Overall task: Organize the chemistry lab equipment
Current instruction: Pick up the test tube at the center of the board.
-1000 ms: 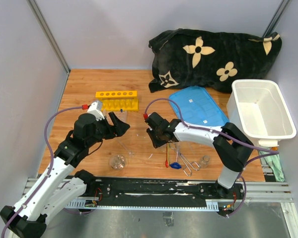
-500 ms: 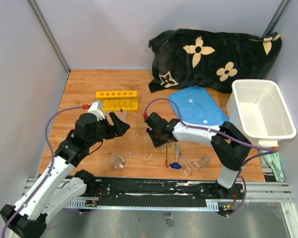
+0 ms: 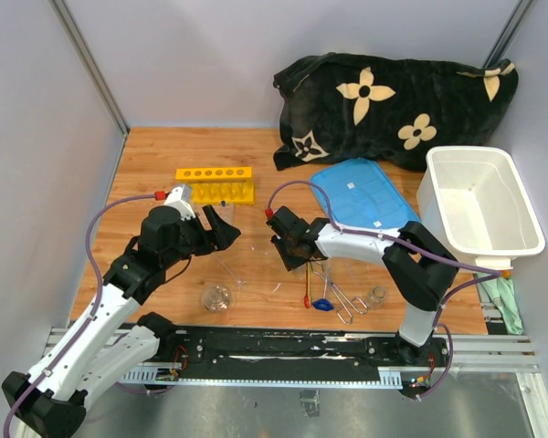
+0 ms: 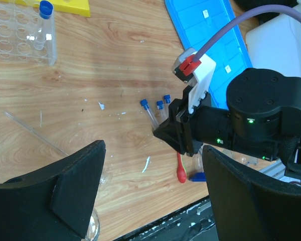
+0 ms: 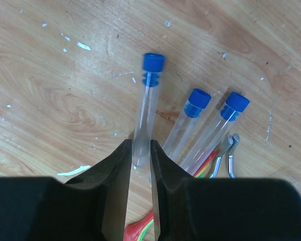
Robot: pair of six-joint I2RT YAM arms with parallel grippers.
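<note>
Right pincer point(image 3: 289, 252), seen from above, sits low over the middle of the desk point(image 3: 155, 155) with its jaws nearly together; what they are closing on is too small to make out from here. Left pincer point(image 3: 221, 228) hangs spread wide and empty, to its left and apart from it. A yellow rack point(image 3: 215, 173) stands behind the left pincer. A flask point(image 3: 217, 297) sits near the front edge. Tongs point(image 3: 344, 299), a spatula point(image 3: 309, 290) and a small beaker point(image 3: 376, 295) lie to the right of the right pincer. A blue lid point(image 3: 365, 196) lies flat beside a white tub point(image 3: 521, 237), and a black cloth point(image 3: 393, 105) is bunched at the back.

From the left wrist, the spread fingers frame the right pincer, whose tip meets the lower end of a blue-capped tube point(image 4: 149, 114). Two more tubes point(image 4: 161, 108) lie just beside it. A fourth tube point(image 4: 42, 27) stands upright in a clear rack point(image 4: 10, 40) at top left.

From the right wrist, both fingers point(image 5: 110, 196) are closing on the tube's clear end, its cap pointing away. The two more tubes lie side by side on the wood to the right, with the tongs' tips just beside the outer one. The spatula's red end shows low between the fingers.
</note>
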